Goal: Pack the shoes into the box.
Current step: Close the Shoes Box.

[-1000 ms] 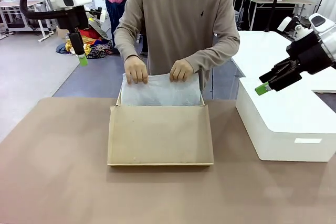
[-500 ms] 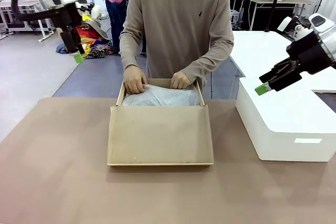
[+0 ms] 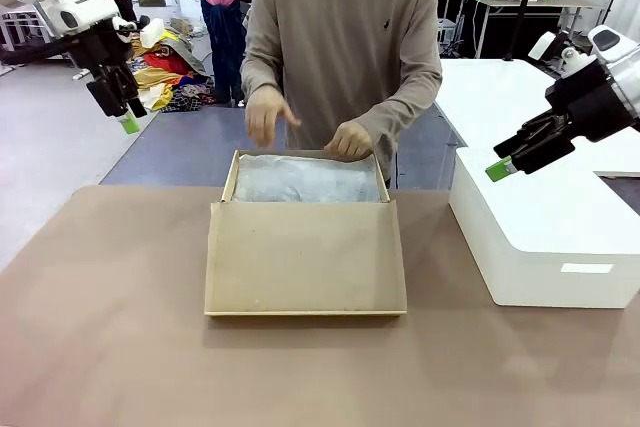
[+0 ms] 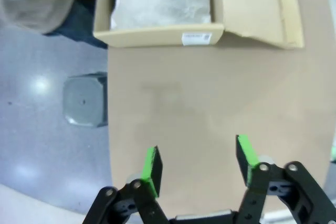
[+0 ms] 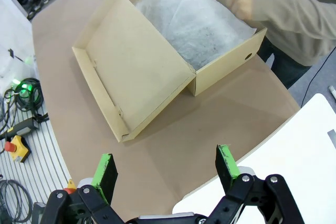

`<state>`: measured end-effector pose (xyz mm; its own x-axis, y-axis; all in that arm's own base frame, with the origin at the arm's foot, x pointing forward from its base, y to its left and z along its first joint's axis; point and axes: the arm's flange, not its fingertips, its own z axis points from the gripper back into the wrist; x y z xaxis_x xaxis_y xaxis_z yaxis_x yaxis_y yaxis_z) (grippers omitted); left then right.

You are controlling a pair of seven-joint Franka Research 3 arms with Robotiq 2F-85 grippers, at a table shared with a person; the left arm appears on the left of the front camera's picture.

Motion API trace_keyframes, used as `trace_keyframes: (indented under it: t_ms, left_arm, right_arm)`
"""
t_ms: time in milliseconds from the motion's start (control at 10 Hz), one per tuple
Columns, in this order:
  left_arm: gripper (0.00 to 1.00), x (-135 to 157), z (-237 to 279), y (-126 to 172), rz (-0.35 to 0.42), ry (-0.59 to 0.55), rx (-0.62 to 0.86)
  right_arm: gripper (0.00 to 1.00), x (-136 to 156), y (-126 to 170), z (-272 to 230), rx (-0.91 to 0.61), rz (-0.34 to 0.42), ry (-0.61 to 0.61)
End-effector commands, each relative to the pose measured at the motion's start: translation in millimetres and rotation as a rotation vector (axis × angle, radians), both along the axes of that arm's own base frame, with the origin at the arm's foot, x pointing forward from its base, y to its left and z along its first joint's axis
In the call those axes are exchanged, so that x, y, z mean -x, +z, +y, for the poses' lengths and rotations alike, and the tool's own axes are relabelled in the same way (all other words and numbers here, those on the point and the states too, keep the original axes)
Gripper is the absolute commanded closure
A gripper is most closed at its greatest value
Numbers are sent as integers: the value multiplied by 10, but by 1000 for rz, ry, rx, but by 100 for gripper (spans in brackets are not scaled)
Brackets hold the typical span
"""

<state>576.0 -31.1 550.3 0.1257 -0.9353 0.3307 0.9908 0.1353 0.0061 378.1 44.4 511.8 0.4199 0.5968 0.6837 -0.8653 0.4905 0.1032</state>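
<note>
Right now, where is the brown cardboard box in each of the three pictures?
Front view: the box sits at the picture's centre, its flap open toward the camera.
Left wrist view: the box lies along the top edge.
Right wrist view: the box sits upper middle, flap toward lower left.
Shared landmark: white tissue paper inside.

At the right of the front view you have a large white box [image 3: 545, 237] resting on the brown table [image 3: 100, 347]. A person in a beige sweater [image 3: 340, 37] stands top centre, and a heap of colourful clothes [image 3: 165, 82] lies on the floor at upper left. At the lower left of your right wrist view, a red button [image 5: 17, 144] sits beside cables [image 5: 16, 95].
</note>
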Motion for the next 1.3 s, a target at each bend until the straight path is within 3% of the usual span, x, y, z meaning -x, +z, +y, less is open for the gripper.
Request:
trace_keyframes:
  t_ms: [0, 100, 200, 900, 1100, 1200]
  left_arm:
    - [70, 69, 51, -19, -12, -10, 65]
    - [89, 65, 67, -5, -13, -22, 72]
    - [100, 56, 84, 10, -9, -45, 83]
    - [100, 5, 113, 121, 12, -103, 136]
    - [100, -31, 112, 151, 35, -32, 62]
    - [100, 24, 52, 104, 10, -70, 98]
  right_arm:
    - [0, -34, -17, -2, -30, -22, 21]
    - [0, -34, -17, -2, -30, -22, 21]
    - [0, -34, -17, -2, -30, -22, 21]
    - [0, -34, -17, -2, -30, -22, 21]
    - [0, -34, -17, -2, -30, -22, 21]
    - [0, -34, -17, -2, -30, -22, 21]
